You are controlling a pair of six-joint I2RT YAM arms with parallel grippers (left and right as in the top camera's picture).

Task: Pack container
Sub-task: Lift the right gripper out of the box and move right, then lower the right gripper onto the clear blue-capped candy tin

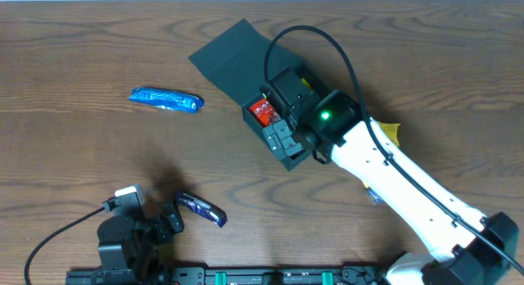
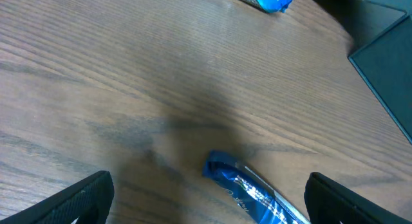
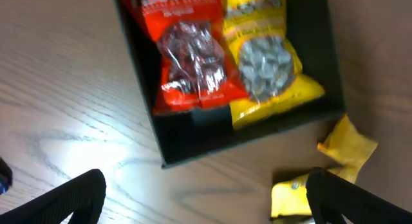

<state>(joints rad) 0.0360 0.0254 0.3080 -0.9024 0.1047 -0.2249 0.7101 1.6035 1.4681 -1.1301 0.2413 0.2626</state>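
Right claw [image 3: 206,185]: fingers spread wide apart, nothing gripped between them; poised over the near wall of the container.

Container [image 3: 187,137]: dark teal-green square box, open, directly below and just ahead of the right claw; well apart from the left claw, far ahead and to its right.

Lid flap [image 1: 229,60]: folded back flat on the counter, on the side of the container farthest from the right claw.

Red packet [image 3: 193,63]: inside the container, ahead of the right claw and toward its left finger.

Yellow packet [image 3: 267,66]: inside the container, touching the red packet, toward the right finger; its lower end pressed against the near wall.

Loose yellow packets [image 3: 344,147]: outside the container on the counter, just beside the right claw's right finger.

Left claw [image 2: 209,195]: fingers set wide apart, low over the counter, clamped on nothing.

Dark blue packet [image 2: 257,198]: flat on the counter between the left claw's fingers, angled toward the right one; no visible contact with either.

Light blue packet [image 1: 164,99]: well ahead of the left claw, alone on the counter.

Counter [image 1: 82,39]: dark brown wood grain.
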